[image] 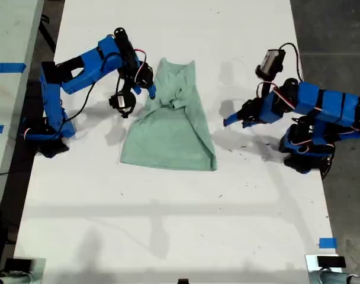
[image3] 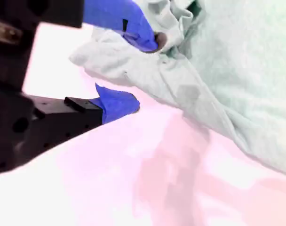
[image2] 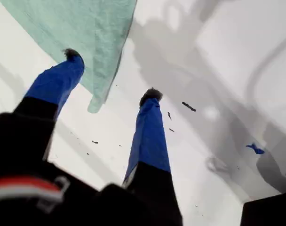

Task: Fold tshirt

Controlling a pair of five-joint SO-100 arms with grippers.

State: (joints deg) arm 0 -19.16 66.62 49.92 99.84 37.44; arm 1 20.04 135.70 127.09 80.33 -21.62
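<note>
Tshirt (image: 171, 127) lay half-folded mid-desk (image: 168, 225); my second gripper (image3: 145, 70) gaped at its bunched sleeve, my first gripper (image2: 112, 75) open beside the hem corner.

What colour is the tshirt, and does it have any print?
The tshirt is plain pale mint green, with no print; the exterior view shows it best.

A plain pale mint-green cloth tshirt (image: 171, 127), with no print, lies on the matte white flat table (image: 168, 225). Both arms are bright blue plastic with black joints. A small blue tape square (image: 327, 242) marks the exterior view's near right.
</note>
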